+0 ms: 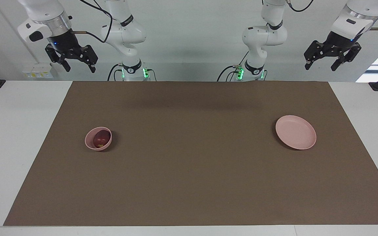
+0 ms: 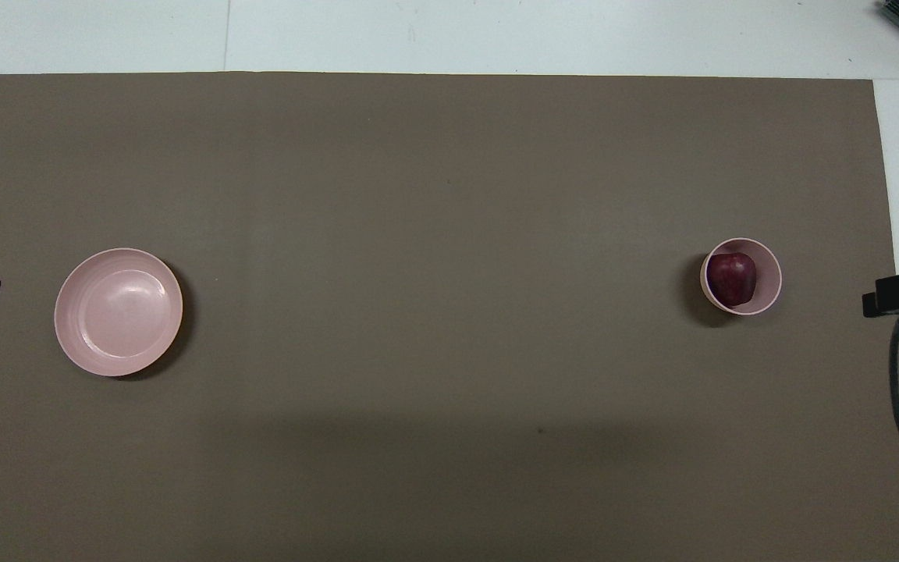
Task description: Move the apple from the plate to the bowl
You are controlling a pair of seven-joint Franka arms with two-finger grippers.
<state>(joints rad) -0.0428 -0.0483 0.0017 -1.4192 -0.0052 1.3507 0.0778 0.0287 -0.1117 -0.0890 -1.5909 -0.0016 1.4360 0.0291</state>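
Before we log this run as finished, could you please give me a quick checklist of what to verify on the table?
1. Apple inside the bowl: ok.
2. Plate bare, nothing on it: ok.
3. Bowl upright on the brown mat, toward the right arm's end: ok.
4. Left gripper raised, open, holding nothing: ok.
5. Right gripper raised, open, holding nothing: ok.
6. Apple undamaged: cannot tell.

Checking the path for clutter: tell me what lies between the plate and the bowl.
Nothing: only bare brown mat runs between the plate and the bowl, which holds the apple. Both views show it.
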